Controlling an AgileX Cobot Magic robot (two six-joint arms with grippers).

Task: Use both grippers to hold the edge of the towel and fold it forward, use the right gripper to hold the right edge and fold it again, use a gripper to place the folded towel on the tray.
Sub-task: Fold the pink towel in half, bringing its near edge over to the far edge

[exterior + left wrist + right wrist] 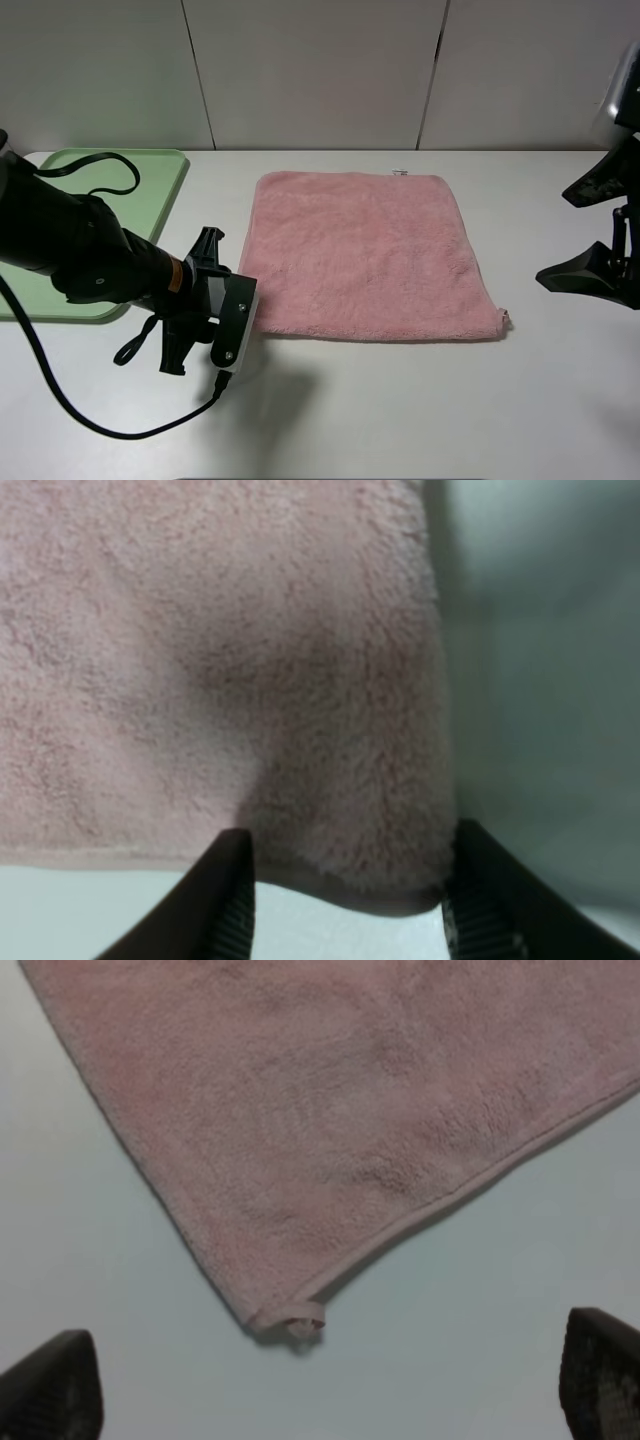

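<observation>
Item 1: my left gripper, nearest, sat low over the table. Its jaws stood partway apart, astride the near left corner of the towel; whether they pinched it I could not tell.
Item 2: the towel, pink, lay spread flat mid-table, with a white tag on its far hem.
Item 3: my right gripper hung jaws wide, holding nothing, above the towel's near right corner.
Item 4: the tray, green, lay far left, apart from the towel. A black cable looped over it and my left arm hid part of it.
</observation>
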